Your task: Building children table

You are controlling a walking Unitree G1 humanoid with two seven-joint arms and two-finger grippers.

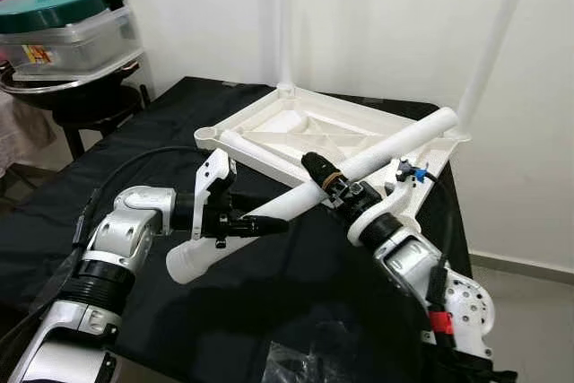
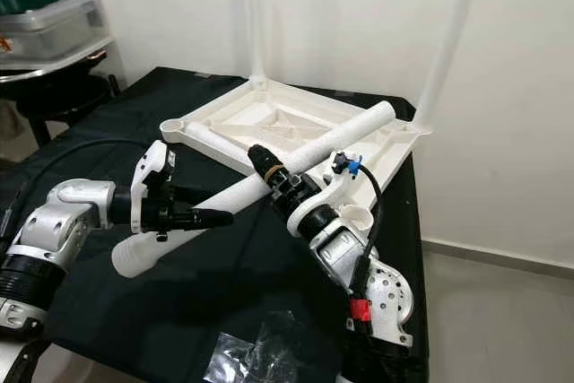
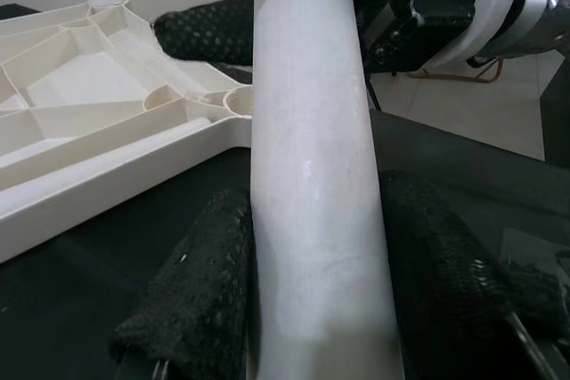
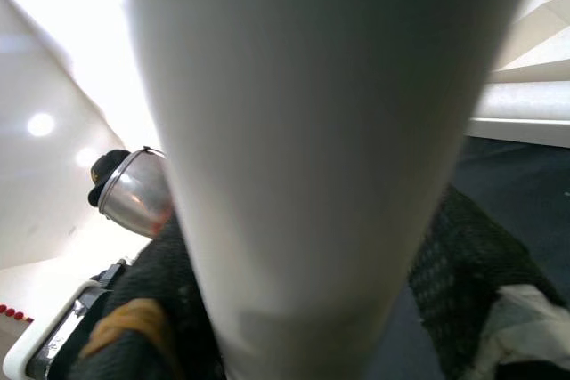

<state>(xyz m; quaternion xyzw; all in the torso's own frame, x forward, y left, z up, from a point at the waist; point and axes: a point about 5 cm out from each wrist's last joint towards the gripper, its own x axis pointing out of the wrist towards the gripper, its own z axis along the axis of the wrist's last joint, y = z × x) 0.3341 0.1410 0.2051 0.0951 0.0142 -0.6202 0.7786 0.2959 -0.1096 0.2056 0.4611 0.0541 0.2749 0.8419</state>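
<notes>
A long white table leg (image 1: 296,204) hangs slanted above the black-covered table, one end near the front left, the other over the white tabletop panel (image 1: 334,136) lying upside down at the back. My left gripper (image 1: 256,224) is shut on the white table leg (image 3: 312,184) near its lower end, one finger (image 3: 200,282) on each side. My right gripper (image 1: 321,170) is shut on the white table leg (image 4: 312,131) near its middle. A second leg (image 1: 285,24) stands upright in the panel's far corner socket, and another (image 1: 489,51) rises at its right corner.
A black cloth (image 1: 134,141) covers the work table. A stack of containers with a green lid (image 1: 63,29) sits on a stand at the back left. Crumpled clear plastic (image 1: 300,361) lies at the table's front edge. White wall behind, floor to the right.
</notes>
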